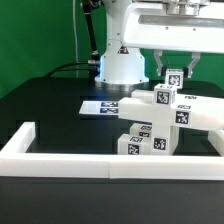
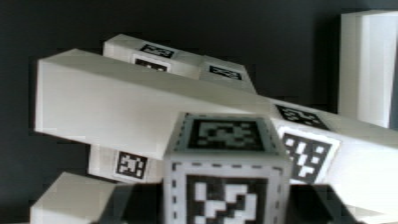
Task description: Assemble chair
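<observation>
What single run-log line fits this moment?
claw: closed on chair part | chair assembly: partly built, against border wall | marker board: behind

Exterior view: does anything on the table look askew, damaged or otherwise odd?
Nothing stands out. The white blocky plastic chair assembly looks intact beneath the end effector, inside the long white border wall. The marker board lies flat.

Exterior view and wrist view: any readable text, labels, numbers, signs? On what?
No words, brands or numbers readable in either view.
White blocky plastic chair parts: only small black-and-white square tags, coded patterns, no text.
Thin flat white marker board: the same kind of tags, too small to make out.
White robot base: a small dark mark, too blurred to read.
</observation>
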Tool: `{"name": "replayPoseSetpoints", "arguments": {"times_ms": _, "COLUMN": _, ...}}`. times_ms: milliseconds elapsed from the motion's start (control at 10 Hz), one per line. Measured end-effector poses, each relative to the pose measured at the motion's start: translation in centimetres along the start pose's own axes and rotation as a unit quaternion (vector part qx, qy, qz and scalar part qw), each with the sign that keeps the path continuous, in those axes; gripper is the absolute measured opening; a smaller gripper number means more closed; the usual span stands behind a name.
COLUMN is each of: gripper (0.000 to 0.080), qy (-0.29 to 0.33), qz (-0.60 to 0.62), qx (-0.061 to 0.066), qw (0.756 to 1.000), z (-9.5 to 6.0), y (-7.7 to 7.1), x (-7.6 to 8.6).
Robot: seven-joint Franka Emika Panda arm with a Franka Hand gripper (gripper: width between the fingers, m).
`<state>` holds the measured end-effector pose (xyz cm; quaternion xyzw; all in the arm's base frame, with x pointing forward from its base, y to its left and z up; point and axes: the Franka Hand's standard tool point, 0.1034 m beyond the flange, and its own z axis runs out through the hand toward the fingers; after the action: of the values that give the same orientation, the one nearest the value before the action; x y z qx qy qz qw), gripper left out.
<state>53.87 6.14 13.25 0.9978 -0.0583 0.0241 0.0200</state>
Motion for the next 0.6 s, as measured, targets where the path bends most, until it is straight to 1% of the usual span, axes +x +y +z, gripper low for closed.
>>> {"name": "replayPoseSetpoints", "arguments": {"times_ms": 600, "gripper": 0.0285, "qy": 0.008, "qz": -0.002, "qx": -0.002, "qw": 1.0, "z": 0.46, "y": 0.2, "x": -0.08}}
